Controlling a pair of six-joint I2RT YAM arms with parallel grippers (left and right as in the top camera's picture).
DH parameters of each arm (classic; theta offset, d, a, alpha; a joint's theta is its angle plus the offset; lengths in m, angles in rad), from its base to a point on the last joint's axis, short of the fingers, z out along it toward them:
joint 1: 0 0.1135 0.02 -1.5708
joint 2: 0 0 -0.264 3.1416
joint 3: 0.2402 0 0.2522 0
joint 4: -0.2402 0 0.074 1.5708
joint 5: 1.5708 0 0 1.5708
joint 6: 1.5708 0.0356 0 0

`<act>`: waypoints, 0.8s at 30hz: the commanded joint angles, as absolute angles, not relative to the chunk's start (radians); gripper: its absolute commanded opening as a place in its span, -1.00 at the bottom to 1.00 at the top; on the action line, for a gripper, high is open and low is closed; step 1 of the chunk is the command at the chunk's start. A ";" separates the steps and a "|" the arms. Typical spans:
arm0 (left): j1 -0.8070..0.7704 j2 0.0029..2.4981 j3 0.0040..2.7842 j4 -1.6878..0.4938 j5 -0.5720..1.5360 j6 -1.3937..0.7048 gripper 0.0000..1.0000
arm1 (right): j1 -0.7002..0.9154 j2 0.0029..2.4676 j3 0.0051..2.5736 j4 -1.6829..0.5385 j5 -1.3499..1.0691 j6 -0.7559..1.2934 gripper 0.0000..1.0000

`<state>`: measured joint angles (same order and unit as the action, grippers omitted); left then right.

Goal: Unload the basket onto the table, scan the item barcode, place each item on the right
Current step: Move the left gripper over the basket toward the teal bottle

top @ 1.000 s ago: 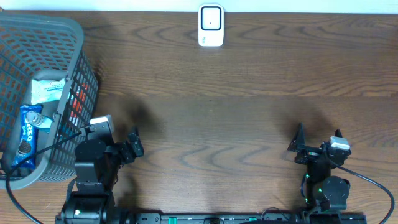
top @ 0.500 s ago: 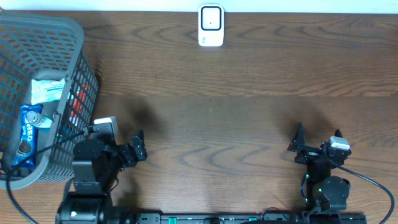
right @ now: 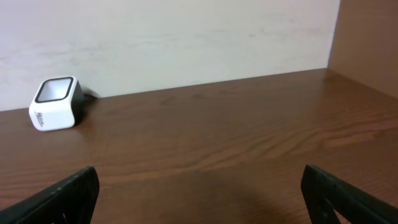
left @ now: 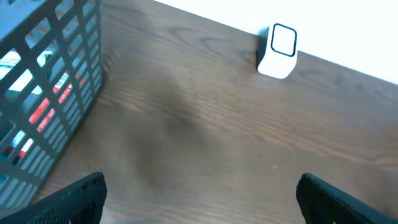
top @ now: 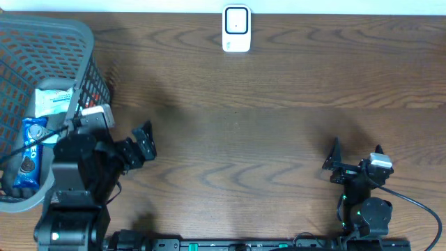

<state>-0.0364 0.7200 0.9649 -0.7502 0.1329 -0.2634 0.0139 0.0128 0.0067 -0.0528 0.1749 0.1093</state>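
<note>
Oreo pack (top: 29, 143) lying in basket (top: 85, 36), left of left jaws, not yet picked or scanned. Left jaws spread wide and empty; scanner (top: 236, 29) well ahead, between both pairs; right jaws likewise wide open, holding nothing. Grasp, carry and scan all left to do.

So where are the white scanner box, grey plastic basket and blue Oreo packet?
white scanner box (top: 236, 29), overhead view, top face
grey plastic basket (top: 96, 80), overhead view, side wall
blue Oreo packet (top: 29, 164), overhead view, front
</note>
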 commanded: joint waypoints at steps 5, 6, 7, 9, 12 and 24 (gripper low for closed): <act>-0.036 0.819 1.067 -0.770 0.146 -0.295 0.96 | -0.005 0.013 0.006 -0.057 0.174 0.096 0.99; -0.036 0.838 1.089 -0.786 0.145 -0.295 0.95 | -0.005 0.013 0.006 -0.057 0.174 0.096 0.98; -0.036 0.858 1.113 -0.803 0.144 -0.295 0.96 | -0.005 0.013 0.006 -0.057 0.174 0.096 0.99; -0.036 0.901 1.166 -0.842 0.119 -0.307 0.96 | -0.005 0.013 0.006 -0.057 0.174 0.096 0.98; -0.036 0.966 1.254 -0.894 0.053 -0.313 0.96 | -0.005 0.013 0.006 -0.057 0.174 0.096 0.98; 0.148 1.262 1.701 -1.081 -0.064 -0.453 0.96 | -0.005 0.013 0.006 -0.057 0.174 0.096 0.99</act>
